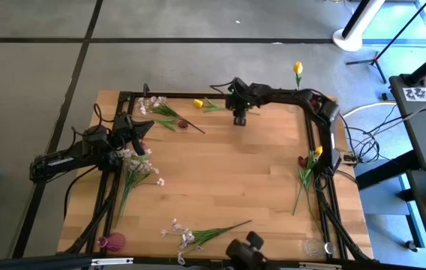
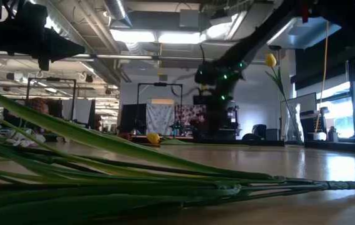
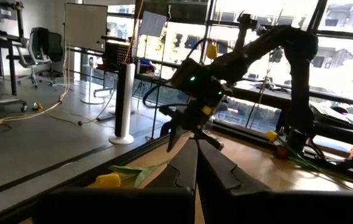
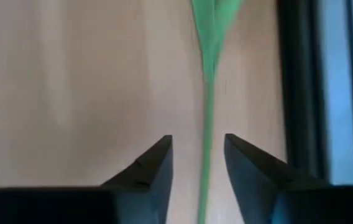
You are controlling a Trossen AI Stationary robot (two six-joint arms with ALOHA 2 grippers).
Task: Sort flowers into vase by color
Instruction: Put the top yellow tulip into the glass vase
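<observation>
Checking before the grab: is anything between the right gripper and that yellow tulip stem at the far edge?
Nothing visible. The right gripper hangs directly over the stem, fingers either side of it, with only bare table around. The left gripper waits shut at the table's left.

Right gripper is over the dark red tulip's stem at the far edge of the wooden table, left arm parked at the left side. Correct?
Not quite: the right gripper straddles the green stem of the yellow artificial tulip, as the high view shows. The dark red tulip lies apart, nearer the left gripper, which waits at the left side.
</observation>
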